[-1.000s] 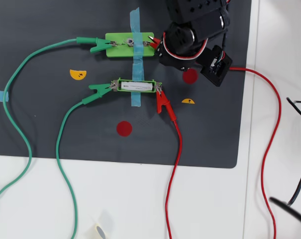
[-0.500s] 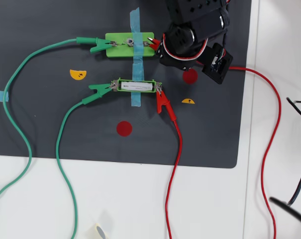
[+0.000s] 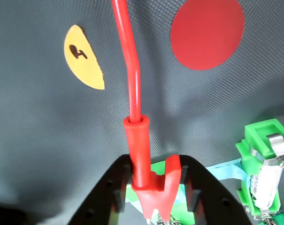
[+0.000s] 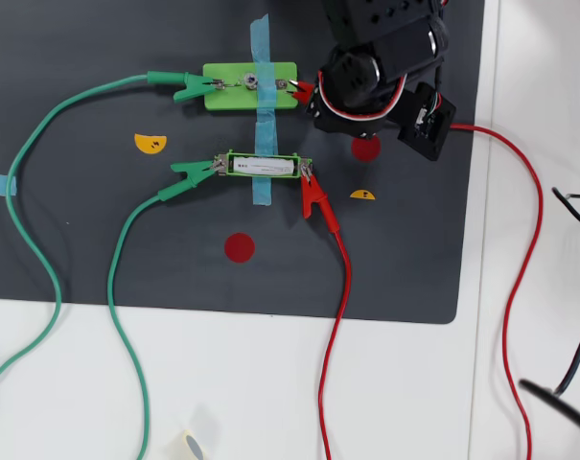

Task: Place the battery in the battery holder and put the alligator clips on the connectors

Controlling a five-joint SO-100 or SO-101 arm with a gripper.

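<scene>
My gripper [image 3: 153, 183] is shut on a red alligator clip [image 3: 139, 154], whose red wire [image 3: 132, 61] runs up the wrist view. In the overhead view the gripper [image 4: 309, 96] holds this clip [image 4: 302, 91] at the right end of the light-green plate [image 4: 227, 91]. A green clip [image 4: 179, 86] is on the plate's left end. The white battery [image 4: 264, 166] lies in the bright-green battery holder [image 4: 264, 153]. A green clip [image 4: 192, 172] is at the holder's left end and a second red clip [image 4: 315, 196] at its right. The wrist view shows the holder [image 3: 261, 129] and battery [image 3: 265, 183] at the lower right.
Blue tape [image 4: 261, 115] crosses the plate and the holder on the dark mat [image 4: 98, 240]. Red dots [image 4: 239, 247] and yellow half-circle stickers [image 4: 150, 143] lie on the mat. Long green [image 4: 40, 249] and red [image 4: 524, 287] wires trail onto the white table. A black cable [image 4: 572, 364] lies at the right.
</scene>
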